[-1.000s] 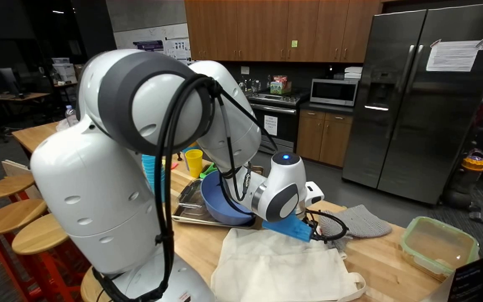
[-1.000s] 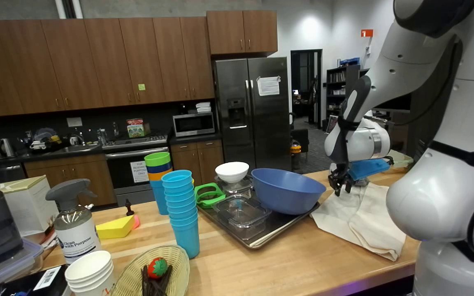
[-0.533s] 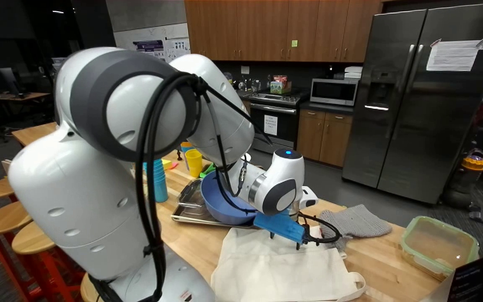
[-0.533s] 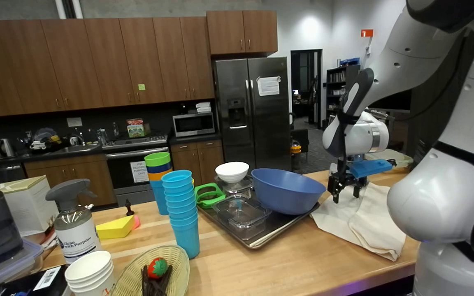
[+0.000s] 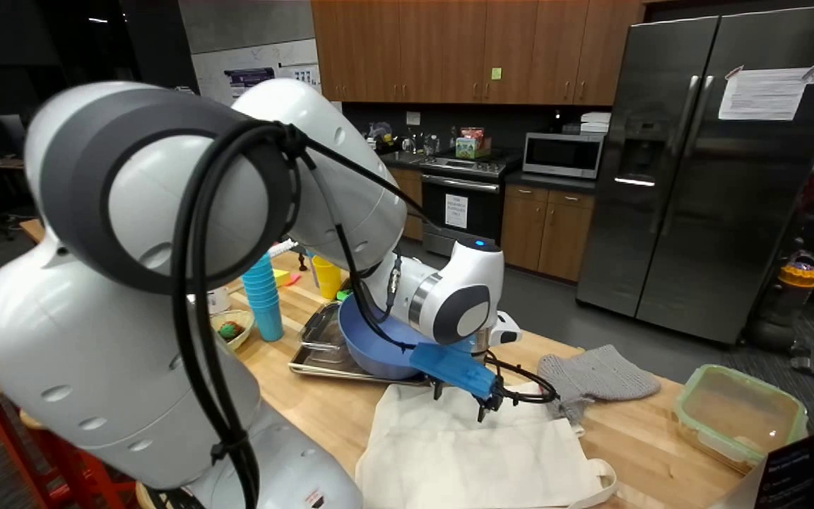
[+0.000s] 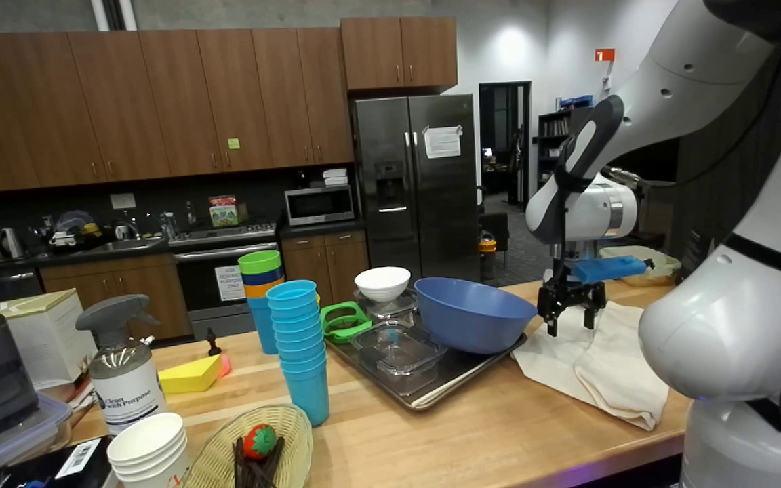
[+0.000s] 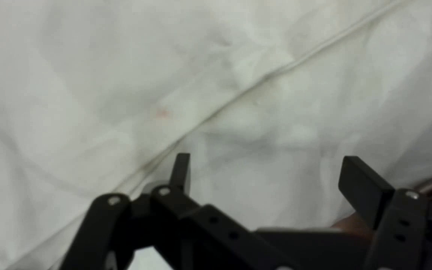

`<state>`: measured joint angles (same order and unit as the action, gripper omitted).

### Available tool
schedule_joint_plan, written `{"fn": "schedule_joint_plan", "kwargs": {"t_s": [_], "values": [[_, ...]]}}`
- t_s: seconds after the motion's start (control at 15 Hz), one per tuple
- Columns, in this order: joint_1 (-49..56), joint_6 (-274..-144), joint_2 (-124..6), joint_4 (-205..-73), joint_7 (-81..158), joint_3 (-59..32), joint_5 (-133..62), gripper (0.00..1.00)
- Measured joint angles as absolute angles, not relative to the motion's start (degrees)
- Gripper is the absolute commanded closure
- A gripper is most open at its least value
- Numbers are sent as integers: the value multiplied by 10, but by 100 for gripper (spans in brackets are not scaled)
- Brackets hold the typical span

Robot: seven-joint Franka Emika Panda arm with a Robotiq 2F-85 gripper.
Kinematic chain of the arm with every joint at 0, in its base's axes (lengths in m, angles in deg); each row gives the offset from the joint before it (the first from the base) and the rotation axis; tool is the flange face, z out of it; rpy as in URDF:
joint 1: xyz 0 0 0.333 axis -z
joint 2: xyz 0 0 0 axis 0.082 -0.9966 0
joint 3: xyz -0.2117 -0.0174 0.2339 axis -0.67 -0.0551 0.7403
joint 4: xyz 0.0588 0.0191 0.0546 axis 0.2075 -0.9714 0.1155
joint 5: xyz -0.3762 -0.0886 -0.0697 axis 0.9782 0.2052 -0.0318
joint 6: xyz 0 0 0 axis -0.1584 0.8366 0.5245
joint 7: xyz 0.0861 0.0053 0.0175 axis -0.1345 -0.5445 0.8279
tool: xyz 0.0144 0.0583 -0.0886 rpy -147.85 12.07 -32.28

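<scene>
Pincer (image 7: 266, 163) spread wide over cream fabric bag (image 5: 478, 459)

Black fingers (image 7: 366, 189) stand far apart in the wrist view: the pincer is released and points down at the bag, whose fabric fills the gap between them. A fold (image 7: 238, 96) crosses that fabric at a slant. Whether the fingertips touch it, I cannot tell. In an exterior view the bag lies flat and creased on the wooden worktop (image 5: 329, 411), near the base of the arm (image 5: 103, 353), and a blue piece (image 5: 453, 369) is fixed just above the fingers.

Beside the bag rests a grey knitted cloth (image 5: 601, 375), and farther along the worktop sits a lidded container (image 5: 742, 424) with a green rim. Near the bag's other side, in both exterior views, a dark tray (image 6: 462, 368) bears a large blue bowl (image 6: 472, 331) and a clear container (image 6: 401, 356); white bowls (image 6: 382, 283) are stacked behind. Well apart from the bag stand nested light-blue cups (image 6: 304, 366), with a woven basket (image 6: 295, 434) just beside them.
</scene>
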<state>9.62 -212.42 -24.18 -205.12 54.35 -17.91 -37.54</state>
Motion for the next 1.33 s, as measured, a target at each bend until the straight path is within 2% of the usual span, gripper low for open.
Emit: {"fn": "schedule_joint_plan", "kwargs": {"t_s": [0.6, 1.33], "values": [[68, -1976, -186, -2051, 542, -166, -436, 0], [68, -1956, -189, -2042, 538, -156, -429, 0]]}}
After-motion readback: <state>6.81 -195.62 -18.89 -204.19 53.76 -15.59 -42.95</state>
